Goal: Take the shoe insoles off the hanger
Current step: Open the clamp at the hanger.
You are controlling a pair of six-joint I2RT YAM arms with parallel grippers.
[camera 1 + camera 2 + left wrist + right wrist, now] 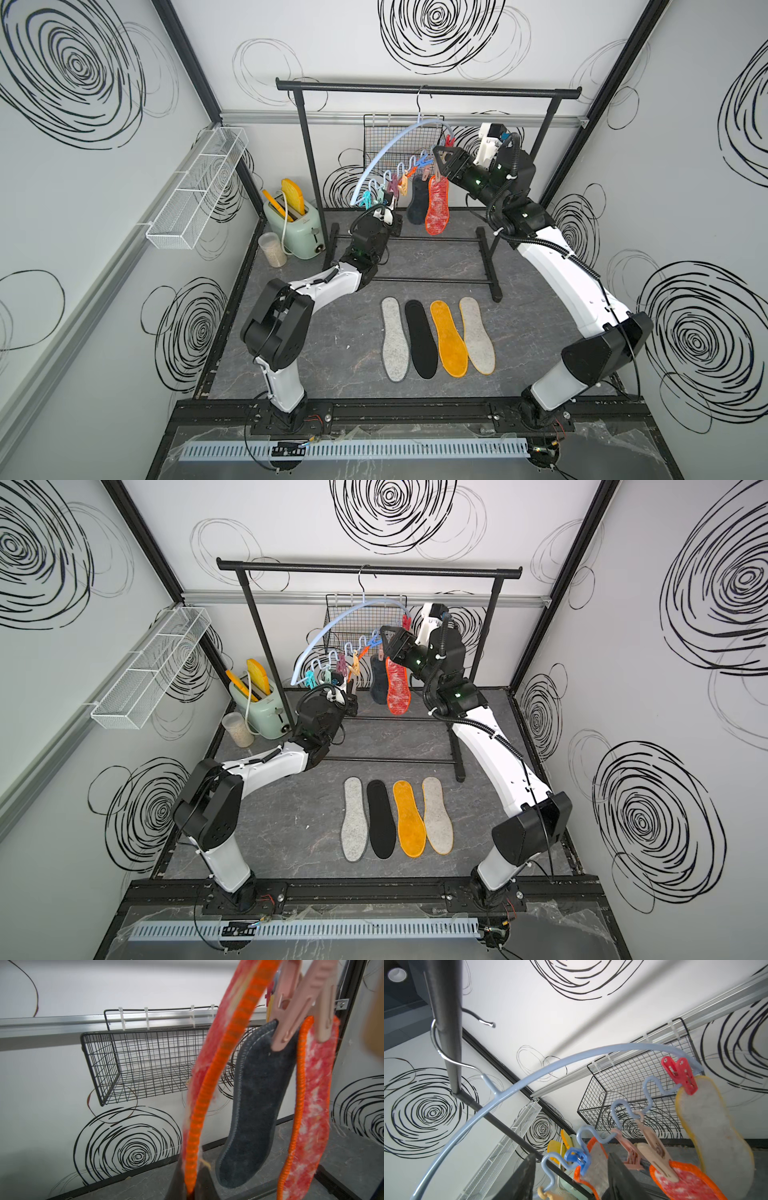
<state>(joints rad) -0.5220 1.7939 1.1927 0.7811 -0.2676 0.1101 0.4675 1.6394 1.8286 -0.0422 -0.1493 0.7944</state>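
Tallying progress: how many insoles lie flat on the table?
4, in one row on the table, robot's left to right: grey felt insole, black insole, orange insole, yellow-edged grey insole. None seems hidden.

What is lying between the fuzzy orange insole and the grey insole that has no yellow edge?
A black insole lies flat between the orange insole and the plain grey insole, side by side with both. Both top views show it.

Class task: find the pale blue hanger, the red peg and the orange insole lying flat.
pale blue hanger (497,1094): right wrist view, where hook meets arch.
red peg (685,1080): right wrist view, its body.
orange insole (449,338): in a top view, mid-sole.
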